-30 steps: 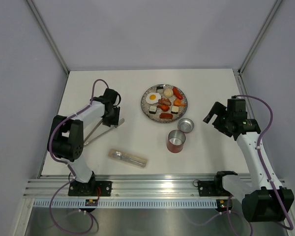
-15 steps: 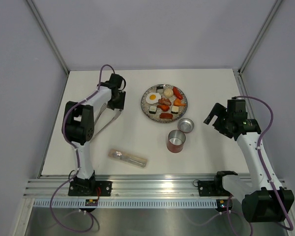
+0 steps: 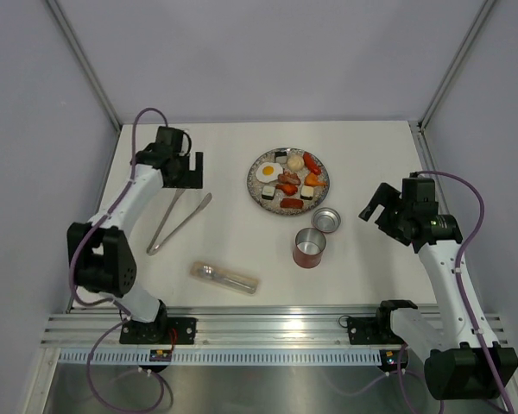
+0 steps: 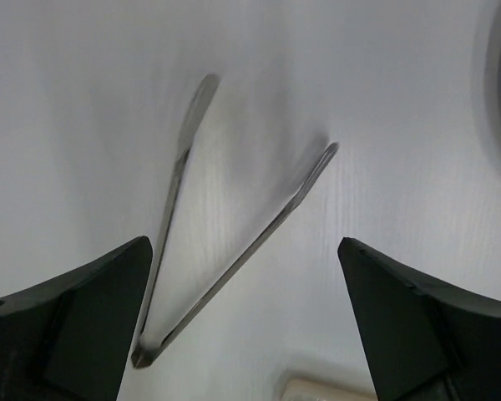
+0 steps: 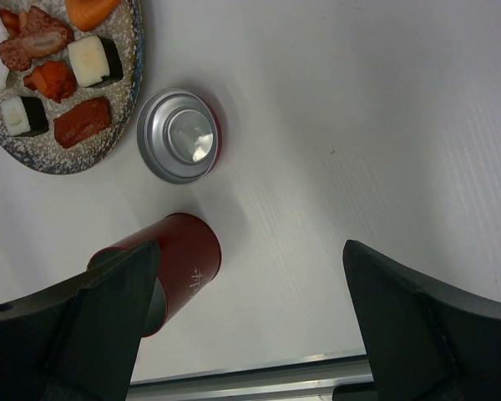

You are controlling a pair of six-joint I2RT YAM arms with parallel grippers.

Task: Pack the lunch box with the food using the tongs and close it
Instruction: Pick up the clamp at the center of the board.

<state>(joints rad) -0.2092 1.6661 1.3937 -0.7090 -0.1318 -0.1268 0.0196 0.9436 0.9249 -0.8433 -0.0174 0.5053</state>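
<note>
Your left tool (image 3: 188,169) has just let go. A second ago it was pinched narrow on the tongs (image 3: 180,224); half a second ago it was still low over the table, left of the plate (image 3: 253,185). Now its fingers stand wide in the upper left of the overhead frame, with nothing between them. The tongs lie flat on the tabletop just below it, their V spread, the joined end toward the lower left and the two tips toward the top. The wrist view shows them clear of both fingers.

For the task, this looks like a lost or abandoned pickup, so you need a fresh grasp on the tongs before any food (image 3: 289,181) can move. All the pieces are still on the plate.

The lunch box (image 3: 309,247) stands upright and open right of centre, apparently empty. Its lid (image 3: 327,219) rests just above it, metal side up. Your right tool (image 3: 373,200) has not moved: it hangs wide open at the right, near the box and touching nothing.
</note>
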